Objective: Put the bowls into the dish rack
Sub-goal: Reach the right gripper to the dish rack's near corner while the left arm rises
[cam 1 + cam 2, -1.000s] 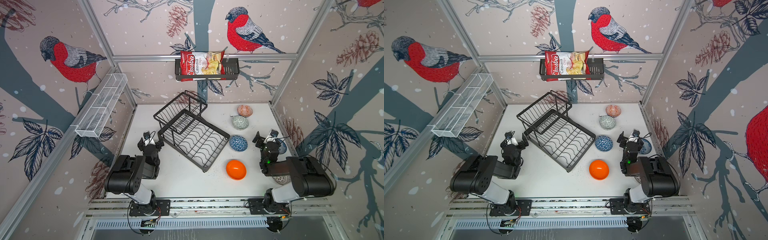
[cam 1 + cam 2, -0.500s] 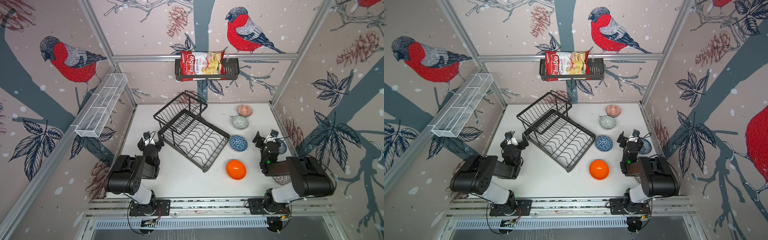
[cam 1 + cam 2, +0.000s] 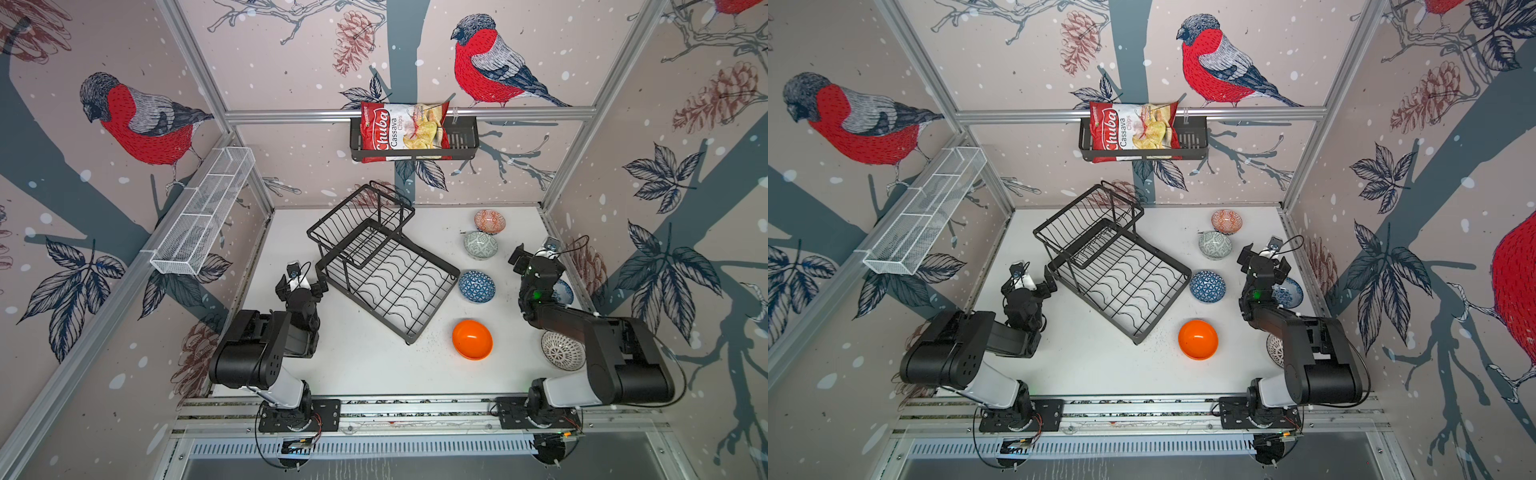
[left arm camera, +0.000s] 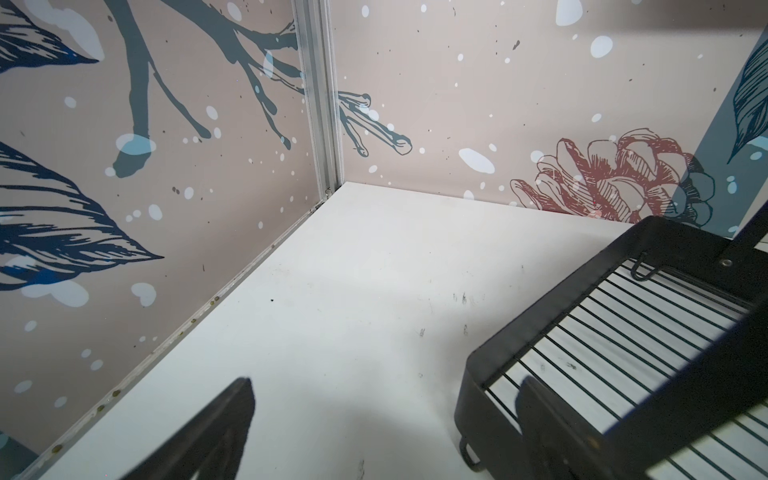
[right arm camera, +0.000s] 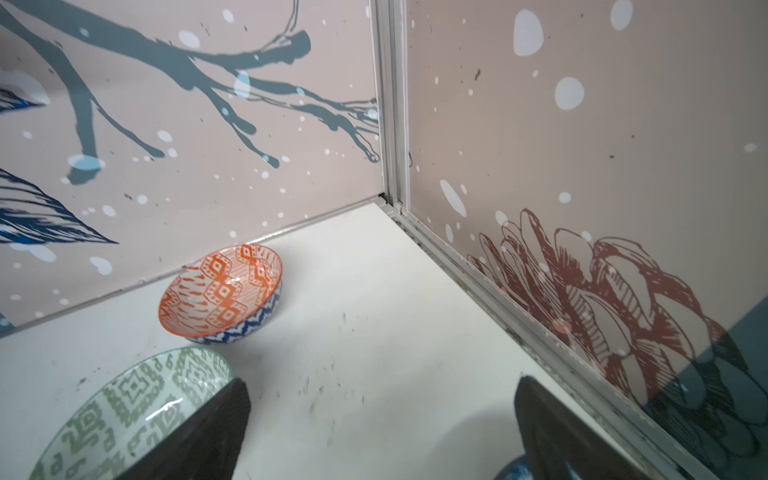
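Observation:
The black wire dish rack (image 3: 386, 266) (image 3: 1113, 270) stands at an angle mid-table with no bowls in it. Several bowls sit to its right: orange-red patterned (image 3: 490, 220), grey-green (image 3: 481, 245), dark blue (image 3: 477, 286), plain orange (image 3: 472, 338), white lattice (image 3: 561, 351). A blue-flowered bowl (image 3: 566, 291) is half hidden behind the right arm. My left gripper (image 3: 301, 282) (image 4: 386, 386) is open beside the rack's near-left corner (image 4: 540, 309). My right gripper (image 3: 536, 259) (image 5: 382, 382) is open over bare table, with the grey-green bowl (image 5: 124, 407) and the orange-red bowl (image 5: 220, 291) beyond one finger.
A black shelf basket with a chips bag (image 3: 401, 131) hangs on the back wall. A long white mesh basket (image 3: 203, 216) is fixed to the left wall. Walls close in the table on three sides, and a rail (image 3: 415, 405) runs along the front.

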